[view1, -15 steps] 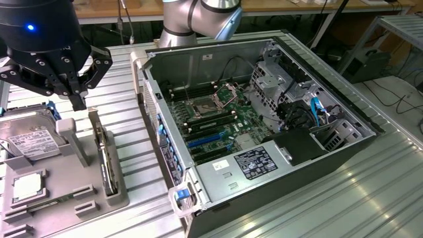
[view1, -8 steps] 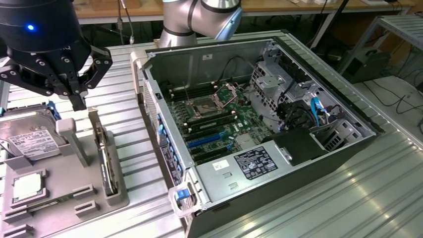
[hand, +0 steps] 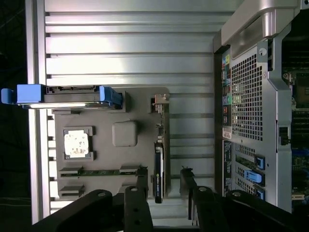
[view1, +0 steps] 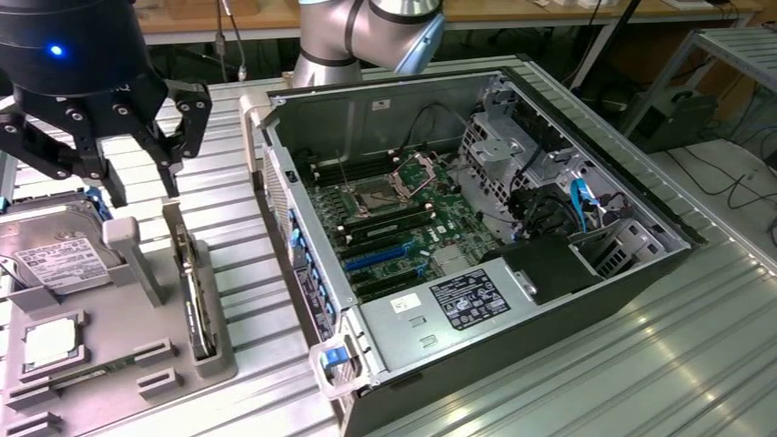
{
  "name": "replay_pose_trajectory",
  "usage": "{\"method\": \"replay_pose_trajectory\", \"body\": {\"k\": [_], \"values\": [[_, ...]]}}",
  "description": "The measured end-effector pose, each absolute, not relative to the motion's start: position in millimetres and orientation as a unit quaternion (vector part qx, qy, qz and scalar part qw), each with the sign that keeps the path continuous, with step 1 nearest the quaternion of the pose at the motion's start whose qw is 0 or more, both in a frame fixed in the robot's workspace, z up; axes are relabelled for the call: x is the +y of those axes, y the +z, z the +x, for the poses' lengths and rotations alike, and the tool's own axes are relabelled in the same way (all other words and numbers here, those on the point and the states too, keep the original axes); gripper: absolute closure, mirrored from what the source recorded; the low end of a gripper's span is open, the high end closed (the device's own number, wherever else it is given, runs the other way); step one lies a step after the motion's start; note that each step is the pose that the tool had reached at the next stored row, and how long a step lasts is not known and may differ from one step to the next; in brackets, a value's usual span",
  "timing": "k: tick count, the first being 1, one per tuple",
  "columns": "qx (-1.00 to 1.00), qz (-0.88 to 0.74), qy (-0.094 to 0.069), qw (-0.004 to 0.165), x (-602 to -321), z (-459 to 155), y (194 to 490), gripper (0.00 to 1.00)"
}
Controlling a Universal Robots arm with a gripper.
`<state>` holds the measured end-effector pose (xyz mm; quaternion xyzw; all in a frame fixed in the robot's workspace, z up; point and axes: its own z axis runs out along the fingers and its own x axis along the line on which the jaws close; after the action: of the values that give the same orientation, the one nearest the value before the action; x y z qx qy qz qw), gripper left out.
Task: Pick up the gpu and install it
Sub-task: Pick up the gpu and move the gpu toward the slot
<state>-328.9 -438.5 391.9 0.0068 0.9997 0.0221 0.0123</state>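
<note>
The gpu [view1: 195, 293] stands on edge in a slot of the grey parts holder [view1: 134, 364], at the exterior view's left. It appears as a thin dark card with a metal bracket at one end. In the wrist view the gpu [hand: 158, 166] runs lengthwise between the two black fingertips [hand: 186, 178]. My gripper [view1: 136, 177] hangs open above the far end of the holder, clear of the card and holding nothing. My gripper [hand: 164, 180] straddles the card's line from above.
The open computer case [view1: 486, 228] lies to the exterior view's right of the holder, motherboard and blue slots [view1: 378, 261] exposed. A silver hard drive [view1: 49, 248] with blue rails [hand: 63, 94] and a square processor chip [hand: 77, 143] sit on the holder. Ribbed metal table [view1: 680, 355] all around.
</note>
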Motion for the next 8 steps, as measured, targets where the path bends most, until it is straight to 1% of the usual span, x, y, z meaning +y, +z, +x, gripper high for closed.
{"method": "replay_pose_trajectory", "body": {"k": [1,2,3,8], "values": [[1.000,0.007,0.022,0.012,-438.5,-328.9,391.9,0.52],[1.000,0.007,0.022,0.012,-438.5,-328.9,391.9,0.52],[1.000,0.007,0.022,0.012,-438.5,-328.9,391.9,0.46],[1.000,0.004,0.022,0.012,-442.6,-328.9,391.0,0.46]]}}
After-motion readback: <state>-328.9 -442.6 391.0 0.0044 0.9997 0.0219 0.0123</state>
